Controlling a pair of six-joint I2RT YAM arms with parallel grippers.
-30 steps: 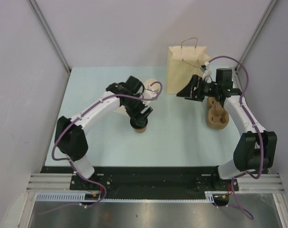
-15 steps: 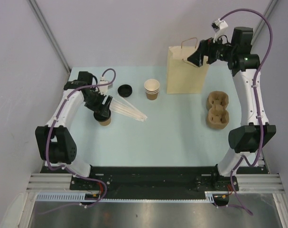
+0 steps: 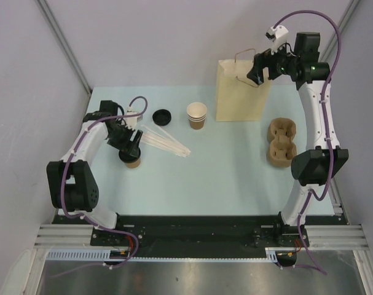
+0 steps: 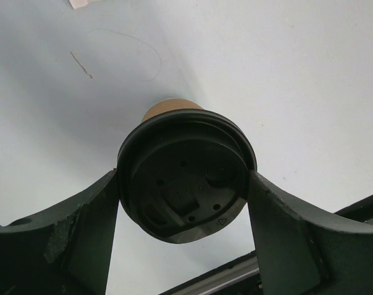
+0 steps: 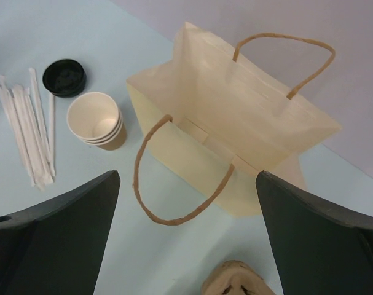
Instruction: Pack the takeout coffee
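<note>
loose black lid [image 3: 162, 116] | cup stack [image 3: 196, 115] near it | wrapped straws [image 3: 164, 142] | pulp cup carrier [image 3: 282, 142] well apart

Of the small brown kraft-paper cup with round black plastic lid [image 4: 185, 178], only a sliver of paper wall shows behind the lid; from above, the left gripper [image 3: 129, 149] partly hides it. The brown moulded-pulp cup carrier [image 5: 237, 280] is cropped at the right wrist view's bottom edge.
</note>
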